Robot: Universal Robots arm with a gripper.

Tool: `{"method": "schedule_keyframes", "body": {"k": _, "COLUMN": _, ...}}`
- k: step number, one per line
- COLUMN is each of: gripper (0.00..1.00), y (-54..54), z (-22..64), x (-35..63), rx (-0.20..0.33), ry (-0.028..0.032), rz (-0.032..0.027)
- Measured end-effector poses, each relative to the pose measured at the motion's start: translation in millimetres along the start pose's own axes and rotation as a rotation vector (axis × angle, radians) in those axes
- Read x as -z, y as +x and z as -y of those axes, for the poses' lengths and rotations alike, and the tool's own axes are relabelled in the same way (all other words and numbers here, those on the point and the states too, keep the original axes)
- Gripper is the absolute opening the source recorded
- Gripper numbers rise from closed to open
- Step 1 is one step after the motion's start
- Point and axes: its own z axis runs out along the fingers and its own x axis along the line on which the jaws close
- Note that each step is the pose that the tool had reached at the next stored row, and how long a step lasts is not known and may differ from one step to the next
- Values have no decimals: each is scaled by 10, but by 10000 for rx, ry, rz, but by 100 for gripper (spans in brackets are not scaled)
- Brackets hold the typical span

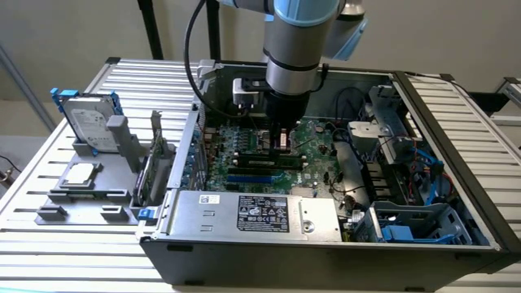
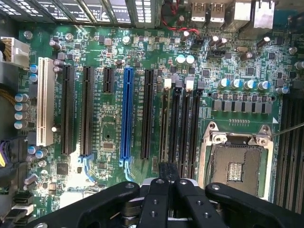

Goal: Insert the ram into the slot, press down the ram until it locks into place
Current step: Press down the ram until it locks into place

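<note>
Claw: the gripper point(image 1: 281, 139) hangs low inside the open case point(image 1: 326, 265), with its two dark fingers pressed together and nothing visibly pinched between them; in the wrist view the gripper point(image 2: 169, 172) sits over one end of the memory sockets.
Ram: the ram point(image 1: 265, 161) stands on edge in the slot point(image 2: 167, 84), just under the fingertips; from the wrist it appears as a thin greenish line, the ram point(image 2: 165, 123).
Seating: whether the end clips have closed cannot be told.
Handling: judged light, stiff and thin, but brittle; its chips and contacts should not be squeezed.
Hold: best taken or pushed along the bare top edge, straight down and evenly, so it does not tilt in the socket.
Neighbours: the parallel black sockets point(image 2: 184, 123) lie just beside it, the blue slot point(image 2: 127, 114) lies further off, and the CPU socket point(image 2: 236, 166) is on the other side.
Base: the motherboard point(image 1: 313, 137) carries all of this.
</note>
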Motion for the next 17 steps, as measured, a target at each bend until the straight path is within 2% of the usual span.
{"method": "schedule_keyframes", "body": {"k": 3, "gripper": 11, "y": -2, "z": -3, "x": -33, "rx": -2, "ry": 3, "rz": 5}}
{"method": "schedule_keyframes", "body": {"k": 6, "gripper": 11, "y": -3, "z": -4, "x": -26, "rx": -3, "ry": 5, "rz": 17}}
{"method": "schedule_keyframes", "body": {"k": 7, "gripper": 11, "y": -6, "z": -6, "x": 5, "rx": -8, "ry": 0, "rz": 36}}
{"method": "schedule_keyframes", "body": {"k": 9, "gripper": 11, "y": -4, "z": -9, "x": 101, "rx": -11, "ry": -22, "rz": 15}}
{"method": "schedule_keyframes", "body": {"k": 15, "gripper": 11, "y": -5, "z": 2, "x": 366, "rx": -12, "ry": -87, "rz": 14}}
{"method": "schedule_keyframes", "body": {"k": 17, "gripper": 11, "y": -6, "z": 3, "x": 407, "rx": -13, "ry": -96, "rz": 15}}
